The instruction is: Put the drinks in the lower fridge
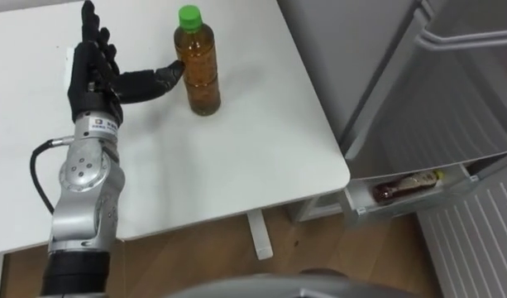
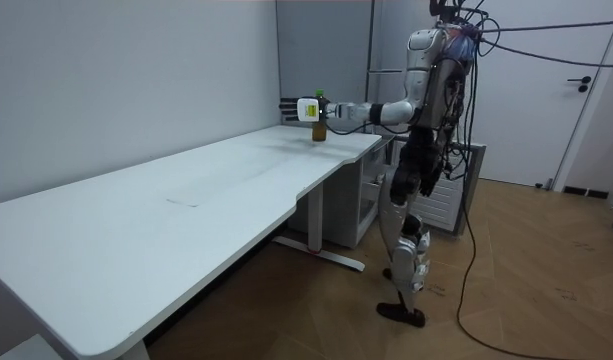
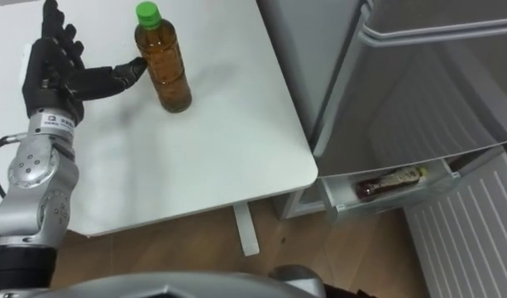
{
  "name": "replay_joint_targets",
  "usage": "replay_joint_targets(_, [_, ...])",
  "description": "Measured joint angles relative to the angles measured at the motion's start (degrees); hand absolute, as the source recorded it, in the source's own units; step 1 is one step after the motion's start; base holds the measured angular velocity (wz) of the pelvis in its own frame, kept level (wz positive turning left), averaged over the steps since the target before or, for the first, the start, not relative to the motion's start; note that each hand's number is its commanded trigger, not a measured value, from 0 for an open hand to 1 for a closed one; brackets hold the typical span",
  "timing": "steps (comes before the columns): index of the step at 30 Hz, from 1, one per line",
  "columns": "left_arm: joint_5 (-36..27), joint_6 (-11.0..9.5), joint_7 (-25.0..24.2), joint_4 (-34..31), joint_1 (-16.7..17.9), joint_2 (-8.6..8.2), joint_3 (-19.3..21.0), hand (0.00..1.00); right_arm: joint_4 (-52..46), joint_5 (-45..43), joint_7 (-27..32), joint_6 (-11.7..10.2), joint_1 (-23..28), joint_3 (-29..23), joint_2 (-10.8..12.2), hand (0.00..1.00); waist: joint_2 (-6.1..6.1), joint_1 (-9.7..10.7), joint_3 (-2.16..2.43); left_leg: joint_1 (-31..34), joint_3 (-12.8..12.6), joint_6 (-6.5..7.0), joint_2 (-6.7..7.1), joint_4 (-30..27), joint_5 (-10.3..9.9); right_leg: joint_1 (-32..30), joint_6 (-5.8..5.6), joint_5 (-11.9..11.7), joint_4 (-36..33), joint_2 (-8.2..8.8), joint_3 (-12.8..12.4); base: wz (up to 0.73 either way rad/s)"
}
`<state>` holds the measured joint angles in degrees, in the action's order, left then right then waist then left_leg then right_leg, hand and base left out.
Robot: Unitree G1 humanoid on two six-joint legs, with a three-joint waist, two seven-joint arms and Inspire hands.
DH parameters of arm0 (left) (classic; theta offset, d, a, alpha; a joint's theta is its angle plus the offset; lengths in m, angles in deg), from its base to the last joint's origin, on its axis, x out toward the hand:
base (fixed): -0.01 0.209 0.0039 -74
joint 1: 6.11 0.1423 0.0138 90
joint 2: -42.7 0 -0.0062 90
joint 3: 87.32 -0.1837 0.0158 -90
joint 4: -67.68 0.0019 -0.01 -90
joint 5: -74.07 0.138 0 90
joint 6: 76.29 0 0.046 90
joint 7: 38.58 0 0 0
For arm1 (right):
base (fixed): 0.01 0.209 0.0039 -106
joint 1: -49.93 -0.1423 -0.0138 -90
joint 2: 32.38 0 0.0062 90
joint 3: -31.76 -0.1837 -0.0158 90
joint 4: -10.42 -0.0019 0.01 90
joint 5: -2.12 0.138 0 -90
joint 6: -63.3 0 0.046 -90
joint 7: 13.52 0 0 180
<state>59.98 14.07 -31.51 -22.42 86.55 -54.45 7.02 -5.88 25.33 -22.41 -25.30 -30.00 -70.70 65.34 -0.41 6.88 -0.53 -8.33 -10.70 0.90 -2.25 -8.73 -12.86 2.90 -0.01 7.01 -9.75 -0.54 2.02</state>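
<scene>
On table (image 1: 261,149), bottle (image 1: 199,73) touching left robot hand (image 1: 92,79)

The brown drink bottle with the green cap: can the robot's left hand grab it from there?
Probably yes. The left hand is open right beside the brown drink bottle with the green cap, thumb tip seemingly touching its side, and nothing on the white table lies between them.

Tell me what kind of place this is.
Probably a test room or lab set up for housework rather than a real kitchen: a long white desk, a fridge standing open beside it, and a wood floor with little else around.
</scene>
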Motion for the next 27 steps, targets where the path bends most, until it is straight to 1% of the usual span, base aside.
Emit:
replay_joint_targets(3, [0.4, 0.0, 0.0, 0.0, 0.0, 0.0, 0.0, 0.0, 0.0, 0.0, 0.0, 0.0, 0.0, 0.0, 0.0, 0.0, 0.09, 0.0, 0.07, 0.0, 0.0, -0.02, -0.02, 0.0, 0.0, 0.0, 0.01, 0.0, 0.1, -0.08, 0.1, 0.0])
replay_joint_targets(8, [1.0, 0.0, -0.4, 0.0, 0.0, -0.01, 0.0, 0.0, -0.1, 0.0, 0.0, -0.6, 0.1, 0.2, 0.1, 0.0, 0.11, -0.9, 0.06, -0.3, -0.1, -0.03, -0.09, 0.0, 0.0, 0.2, 0.02, 0.0, 0.1, -0.06, 0.5, -0.01])
replay_joint_targets(13, [0.9, 0.0, 0.1, 0.0, 0.4, -0.01, 0.1, 0.0, -0.3, 0.0, 0.0, -0.8, 0.0, 0.6, 0.1, 0.0, 0.03, -1.1, 0.04, -0.2, -0.1, 0.04, -0.11, 0.2, -0.1, 0.1, -0.01, 0.0, 0.0, 0.08, 0.8, 0.01])
replay_joint_targets(18, [0.9, -0.1, 0.1, 0.0, 1.5, -0.01, 0.1, 0.0, -0.3, 0.0, 0.1, -0.8, -0.5, 1.5, -0.1, 0.0, -0.18, -1.5, 0.2, -0.1, 0.1, 0.01, -0.04, 0.1, -0.1, 0.3, -0.01, 0.0, 0.1, 0.13, 1.2, 0.0])
replay_joint_targets(20, [0.9, -0.2, -0.2, 0.0, 2.3, -0.04, 0.0, 0.0, -0.2, 0.0, 0.1, -0.8, -0.6, 1.8, -0.1, 0.0, -0.14, -1.5, 0.22, -0.1, 0.1, 0.01, -0.02, 0.1, -0.1, 0.3, 0.0, 0.0, 0.2, 0.11, 1.2, 0.0])
replay_joint_targets(24, [0.9, -0.2, -1.7, 0.0, 2.5, -0.04, 0.0, 0.0, -0.1, 0.2, 0.2, -0.8, -0.7, 2.2, -0.2, 0.0, -0.1, -2.3, 0.23, 0.1, 0.3, 0.0, -0.02, 0.2, -0.1, 0.3, 0.0, 0.0, 0.3, 0.08, 1.4, 0.01])
replay_joint_targets(27, [0.9, -0.2, -2.8, 0.0, 2.9, -0.04, 0.0, 0.0, 0.2, 0.2, 0.1, -1.0, -1.5, 2.3, -0.1, 0.0, -0.07, -2.4, 0.22, 0.1, 0.6, 0.0, -0.01, 0.2, -0.1, 0.3, 0.0, 0.0, 0.3, 0.11, 2.0, 0.04])
